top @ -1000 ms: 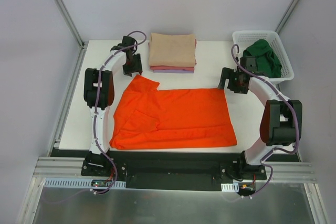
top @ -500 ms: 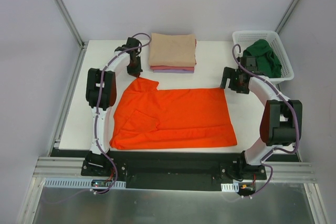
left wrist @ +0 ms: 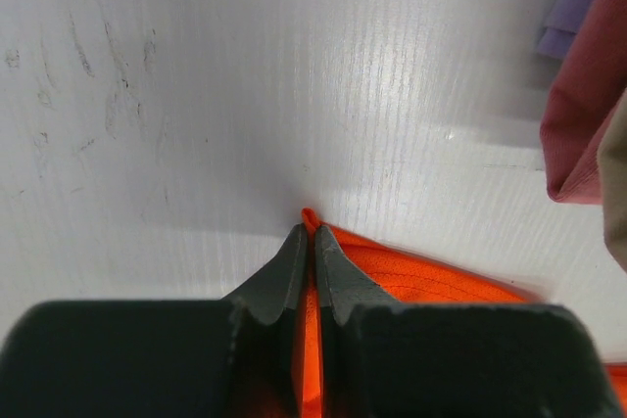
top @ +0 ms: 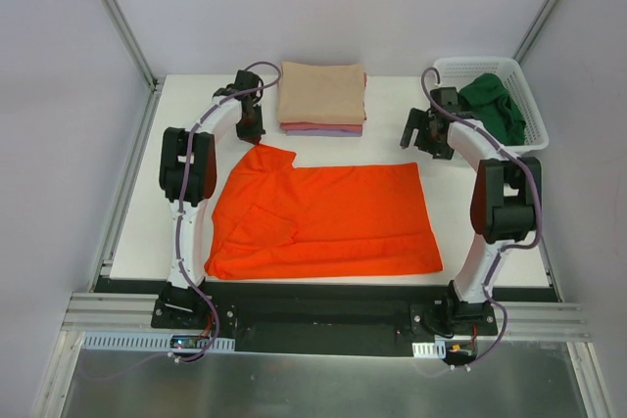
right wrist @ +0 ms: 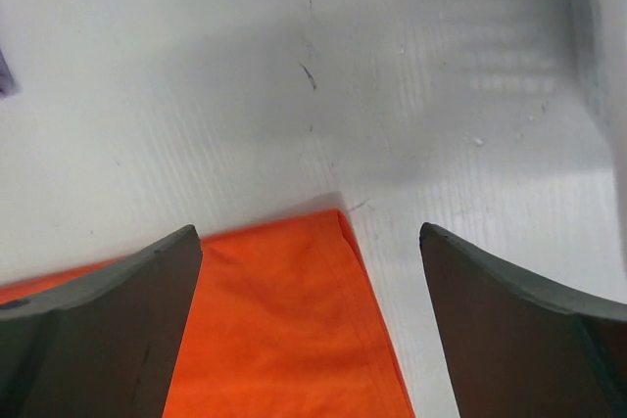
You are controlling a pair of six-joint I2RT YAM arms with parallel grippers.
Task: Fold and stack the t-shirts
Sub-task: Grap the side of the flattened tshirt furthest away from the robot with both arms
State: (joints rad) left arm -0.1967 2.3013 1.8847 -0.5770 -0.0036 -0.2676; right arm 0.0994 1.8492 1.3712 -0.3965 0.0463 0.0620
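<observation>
A bright orange t-shirt (top: 328, 217) lies spread flat in the middle of the white table (top: 411, 105). My left gripper (top: 253, 134) sits at its far left corner. In the left wrist view the left gripper (left wrist: 312, 230) is shut on a pinched fold of the orange t-shirt (left wrist: 421, 279). My right gripper (top: 422, 140) hovers over the far right corner. It stands wide open (right wrist: 309, 230), with the corner of the orange t-shirt (right wrist: 284, 320) lying between its fingers, untouched. Beige, pink and lavender folded t-shirts (top: 321, 95) are stacked at the back. A dark green t-shirt (top: 495, 105) lies in the basket.
The white mesh basket (top: 524, 139) stands at the back right corner, close to my right arm. The folded stack's edge (left wrist: 588, 115) lies just right of my left gripper. Metal frame posts rise at both back corners.
My left gripper has shut on the orange t-shirt's far left corner. The right arm has swung its wrist back and slightly left, above the far right corner, staying open.
</observation>
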